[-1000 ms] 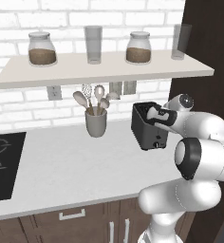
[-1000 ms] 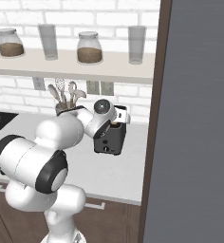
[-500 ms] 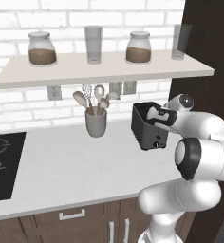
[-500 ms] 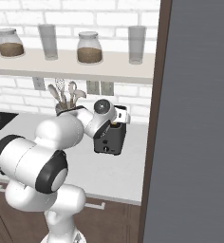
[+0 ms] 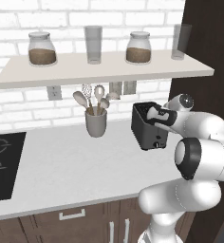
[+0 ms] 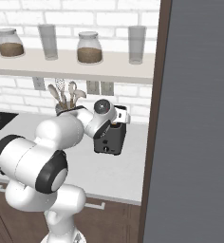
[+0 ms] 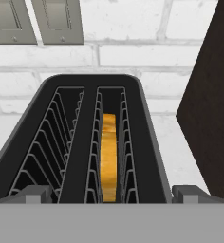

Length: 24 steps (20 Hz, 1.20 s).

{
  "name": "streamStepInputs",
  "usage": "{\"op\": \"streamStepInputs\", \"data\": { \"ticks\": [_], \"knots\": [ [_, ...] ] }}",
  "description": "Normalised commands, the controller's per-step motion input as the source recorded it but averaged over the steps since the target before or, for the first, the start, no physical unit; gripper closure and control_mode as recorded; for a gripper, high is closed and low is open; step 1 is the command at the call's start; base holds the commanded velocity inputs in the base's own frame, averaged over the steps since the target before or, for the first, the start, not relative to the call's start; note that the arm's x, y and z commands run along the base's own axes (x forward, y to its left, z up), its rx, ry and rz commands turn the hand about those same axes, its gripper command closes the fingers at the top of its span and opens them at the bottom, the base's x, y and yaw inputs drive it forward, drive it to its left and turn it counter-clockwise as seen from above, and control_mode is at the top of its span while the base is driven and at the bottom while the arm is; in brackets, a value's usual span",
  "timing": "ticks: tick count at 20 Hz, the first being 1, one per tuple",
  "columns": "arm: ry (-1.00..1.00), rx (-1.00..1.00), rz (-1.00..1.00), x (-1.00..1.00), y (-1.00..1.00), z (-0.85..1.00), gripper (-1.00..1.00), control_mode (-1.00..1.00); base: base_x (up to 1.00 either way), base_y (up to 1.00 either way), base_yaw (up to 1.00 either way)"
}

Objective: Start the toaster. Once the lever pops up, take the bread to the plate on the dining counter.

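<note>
The black toaster (image 5: 149, 132) (image 6: 109, 138) stands on the pale worktop by the dark tall panel. My gripper (image 5: 155, 115) (image 6: 120, 115) hovers just above its top, pointing down at the slots. In the hand view the toaster (image 7: 149, 142) lies right below, and the bread (image 7: 109, 152), a yellowish slice seen on edge, sits deep in the right slot. The left slot is empty. My gripper (image 7: 112, 193) is open, its fingertips (image 7: 35, 192) standing wide on either side of the toaster's near end and touching nothing. The plate and the dining counter are out of view.
A grey utensil cup (image 5: 96, 123) (image 6: 62, 107) stands left of the toaster. A shelf (image 5: 104, 71) with jars and glasses hangs above. The dark tall panel (image 5: 206, 52) (image 6: 194, 118) closes off the right side. A cooktop (image 5: 2, 161) lies far left. Wall outlets (image 7: 38, 21) are behind the toaster.
</note>
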Motion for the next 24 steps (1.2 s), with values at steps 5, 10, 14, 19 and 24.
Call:
{"op": "streamStepInputs", "data": {
  "ticks": [5,10,14,19,24],
  "knots": [
    [0.0,0.0,0.0,0.0,0.0,0.0,-1.0,-1.0,0.0,0.0,0.0],
    [0.0,0.0,0.0,0.0,0.0,0.0,-1.0,-1.0,0.0,0.0,0.0],
    [0.0,0.0,0.0,0.0,0.0,0.0,-1.0,-1.0,0.0,0.0,0.0],
    [0.0,0.0,0.0,0.0,0.0,0.0,-1.0,-1.0,0.0,0.0,0.0],
    [0.0,0.0,0.0,0.0,0.0,0.0,-1.0,-1.0,0.0,0.0,0.0]
  ]
}}
